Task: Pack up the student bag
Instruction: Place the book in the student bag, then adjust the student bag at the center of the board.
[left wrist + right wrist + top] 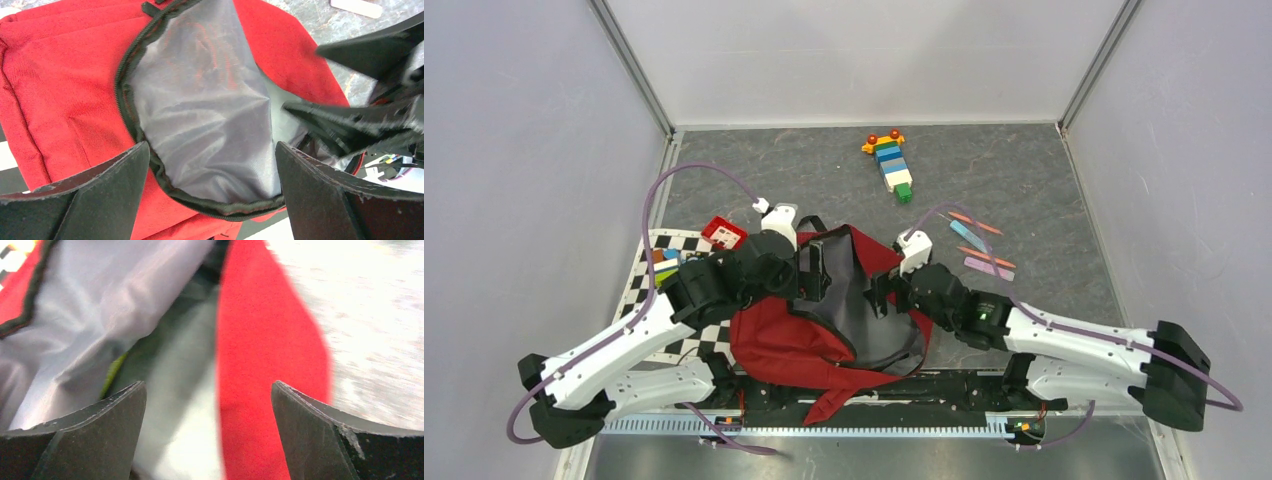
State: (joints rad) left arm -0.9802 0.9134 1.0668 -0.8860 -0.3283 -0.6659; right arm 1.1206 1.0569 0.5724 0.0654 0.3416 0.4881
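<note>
Left end effector [211, 146] and right end effector [208, 386], two, both released, over one unzipped student bag [774, 345].

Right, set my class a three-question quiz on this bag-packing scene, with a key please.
1. True or false: the student bag is zipped shut.
2. What colour is its lining? A grey, B blue, C yellow.
3. Seen from the arm bases, does the toy brick stack lie beyond the bag or in front of it?
Key: 1 false; 2 A; 3 beyond.
</note>
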